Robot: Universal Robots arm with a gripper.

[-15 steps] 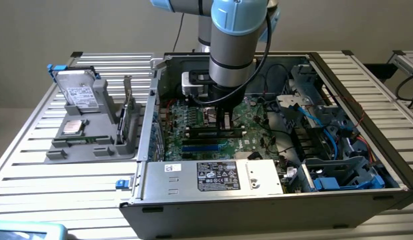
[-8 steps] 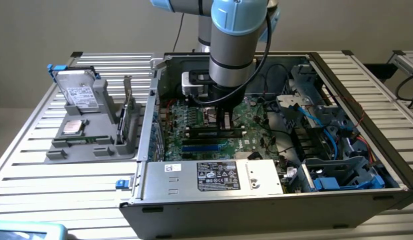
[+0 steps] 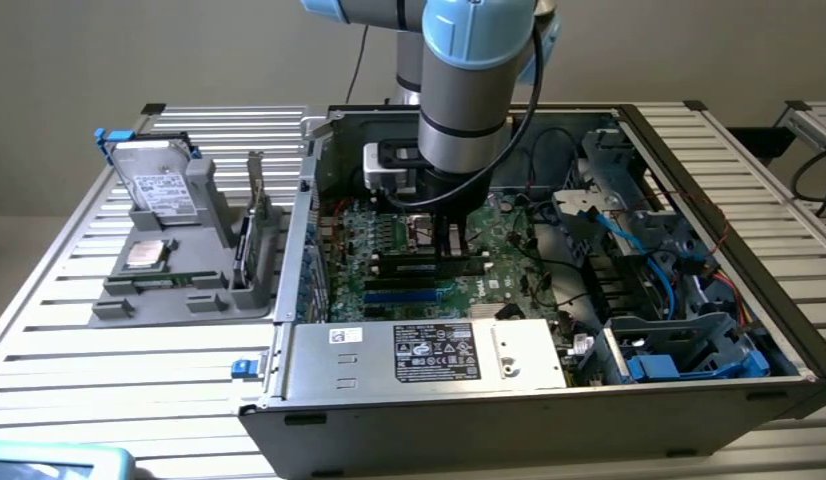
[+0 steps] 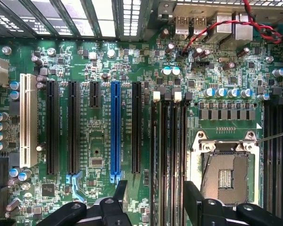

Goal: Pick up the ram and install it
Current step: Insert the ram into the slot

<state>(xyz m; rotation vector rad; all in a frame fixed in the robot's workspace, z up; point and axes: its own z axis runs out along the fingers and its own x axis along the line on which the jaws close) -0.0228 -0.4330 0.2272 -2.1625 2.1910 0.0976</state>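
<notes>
My gripper (image 3: 451,245) hangs low inside the open computer case, just above the motherboard (image 3: 386,235). In the wrist view its two black fingers (image 4: 120,194) stand apart, so the gripper (image 4: 156,190) is open, and nothing is clamped between them. The bank of memory slots (image 4: 169,150) runs straight through the gap between the fingers. In the exterior view those long dark slots lie right under the gripper.
The bare processor socket (image 4: 225,176) lies beside the slots. Expansion slots, one of them blue (image 4: 115,132), lie on the other side. Cables and drive cages (image 3: 680,340) crowd the case on the exterior view's right. A grey holder (image 3: 186,300) outside the case carries a hard drive (image 3: 160,180), a silver chip (image 3: 146,252) and a card on edge (image 3: 260,235).
</notes>
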